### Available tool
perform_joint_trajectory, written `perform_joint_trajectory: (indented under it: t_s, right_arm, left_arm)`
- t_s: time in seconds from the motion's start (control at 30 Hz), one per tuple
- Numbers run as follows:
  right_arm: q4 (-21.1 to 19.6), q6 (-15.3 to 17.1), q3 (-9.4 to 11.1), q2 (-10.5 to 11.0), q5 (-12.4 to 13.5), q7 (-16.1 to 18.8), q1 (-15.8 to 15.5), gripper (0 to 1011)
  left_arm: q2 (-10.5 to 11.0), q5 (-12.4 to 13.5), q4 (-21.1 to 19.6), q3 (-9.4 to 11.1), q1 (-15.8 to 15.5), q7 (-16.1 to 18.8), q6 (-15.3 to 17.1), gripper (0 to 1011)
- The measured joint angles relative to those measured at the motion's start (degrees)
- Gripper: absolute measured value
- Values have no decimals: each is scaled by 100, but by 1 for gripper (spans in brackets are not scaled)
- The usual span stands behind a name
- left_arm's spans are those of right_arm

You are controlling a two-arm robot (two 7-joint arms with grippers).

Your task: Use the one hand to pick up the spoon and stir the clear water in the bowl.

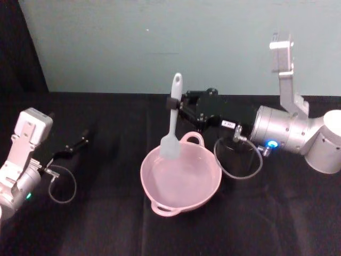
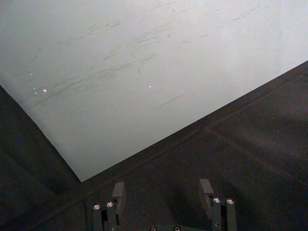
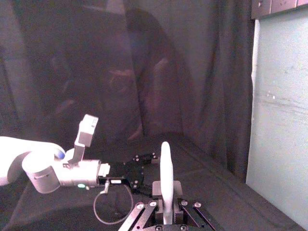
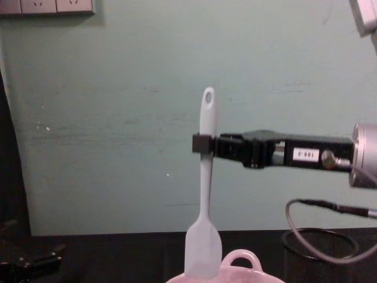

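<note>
The pick-up looks done. The right end effector [image 1: 171, 103] is clamped on the white spatula-headed spoon [image 1: 173, 121] partway down its handle and holds it upright, hole end up and flat head down. The head hangs over the far side of the pale pink bowl [image 1: 181, 182], just beside the bowl's far loop handle. Whether it touches the water, I cannot tell.

The step in hand seems to be carrying the spoon into the bowl. The next move calls for lowering the head toward the bowl's middle until it is in the water, then circling it gently, clear of the wall so the bowl does not slide on the black worktop [image 1: 106, 213].

The left end effector [image 2: 162, 186] sits parked well left of the bowl, fingers apart and holding nothing.
</note>
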Motion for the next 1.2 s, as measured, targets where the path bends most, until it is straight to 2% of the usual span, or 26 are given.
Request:
perform_joint_trajectory:
  t_s: [0.27, 0.47, 0.6, 1.2]
  right_arm:
    - [247, -429, -61, -158, -356, 32, -155, 118]
    - [346, -565, -71, -249, -572, -9, -230, 118]
    - [440, -564, -47, -314, -592, -5, -235, 118]
    - [401, -557, -49, -289, -592, -17, -234, 118]
  left_arm:
    - [0, -1, 0, 0, 0, 0, 0, 1005]
    - [0, 0, 0, 0, 0, 0, 0, 1005]
    - [0, 0, 0, 0, 0, 0, 0, 1005]
    - [0, 0, 0, 0, 0, 0, 0, 1005]
